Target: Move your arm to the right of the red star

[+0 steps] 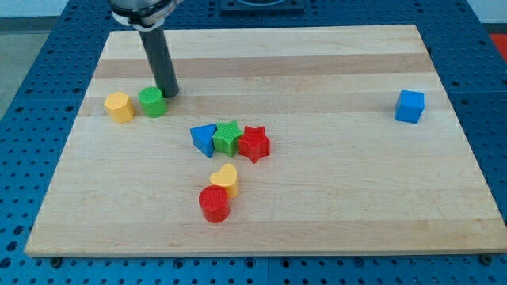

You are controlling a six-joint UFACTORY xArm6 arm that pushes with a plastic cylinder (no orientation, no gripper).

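Note:
The red star (pixel 254 144) lies near the board's middle, touching a green star (pixel 229 137) on its left, which touches a blue triangular block (pixel 204 139). My tip (pixel 169 94) stands at the view's upper left, just right of a green cylinder (pixel 152 102) and close to touching it. The tip is well to the left of and above the red star.
A yellow block (pixel 120 106) sits left of the green cylinder. A yellow heart (pixel 225 180) and a red cylinder (pixel 214 204) sit below the stars. A blue cube (pixel 409 106) lies at the far right. The wooden board (pixel 333 198) rests on a blue perforated table.

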